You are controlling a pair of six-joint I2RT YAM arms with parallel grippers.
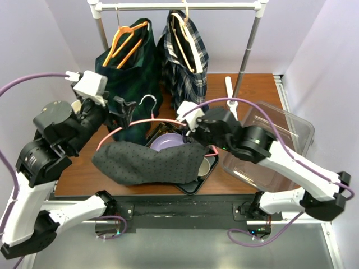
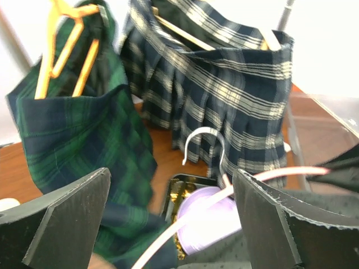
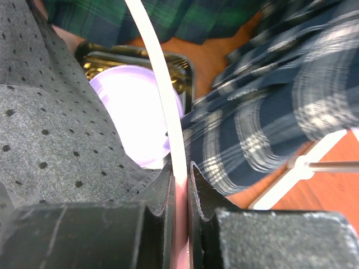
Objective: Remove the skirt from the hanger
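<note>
A grey dotted skirt (image 1: pixel 148 162) hangs from a pink hanger (image 1: pixel 147 120) with a white hook (image 1: pixel 148 100), held above the table's front. My right gripper (image 1: pixel 190 124) is shut on the hanger's right arm; in the right wrist view the pink bar (image 3: pixel 162 84) runs between its closed jaws (image 3: pixel 180 168), with the skirt (image 3: pixel 45 112) to the left. My left gripper (image 1: pixel 124 109) is open beside the hook, holding nothing. In the left wrist view (image 2: pixel 171 174) the pink bar (image 2: pixel 269 178) and hook (image 2: pixel 205 134) lie between and beyond its spread fingers.
A black tray (image 1: pixel 193 182) with a purple bowl (image 1: pixel 167 141) sits under the skirt. A green tartan skirt (image 1: pixel 129 67) and a navy plaid skirt (image 1: pixel 185 56) hang from the rack rail (image 1: pixel 179 7) behind. A clear plastic bin (image 1: pixel 275 140) stands at right.
</note>
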